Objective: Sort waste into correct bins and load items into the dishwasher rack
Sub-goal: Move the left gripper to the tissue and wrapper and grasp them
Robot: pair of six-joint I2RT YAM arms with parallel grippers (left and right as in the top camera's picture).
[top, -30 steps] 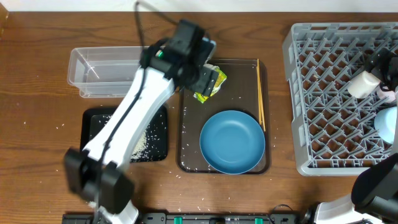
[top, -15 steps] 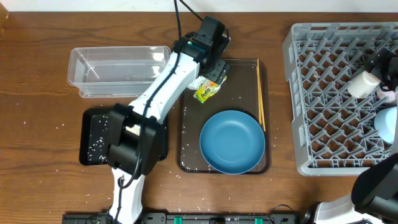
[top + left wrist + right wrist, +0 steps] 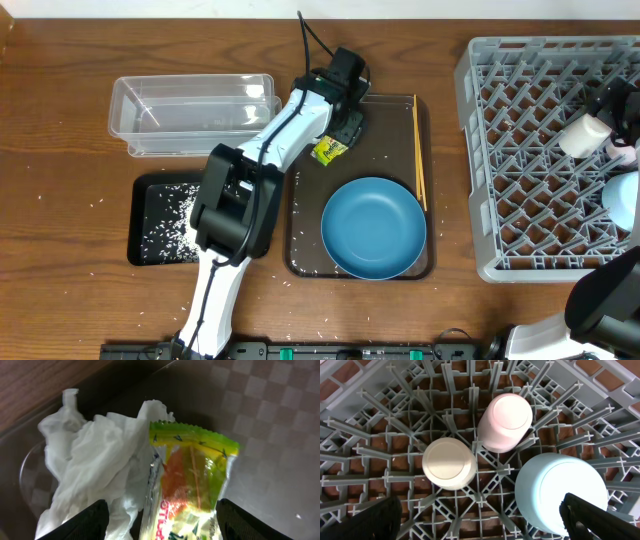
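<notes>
While left tool (image 3: 162, 512) gapes, snack wrapper (image 3: 192, 475), tissue (image 3: 95, 460) lie between fingers (image 3: 90, 522).

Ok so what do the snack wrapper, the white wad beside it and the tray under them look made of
Snack wrapper: probably thin glossy plastic film; it shines, with printed colours and a zigzag-cut top edge.
Crumpled tissue: soft matte paper, judging by limp folds and ragged edges.
Brown tray: likely hard plastic, semi-gloss, with a faint checkered texture catching light.
</notes>
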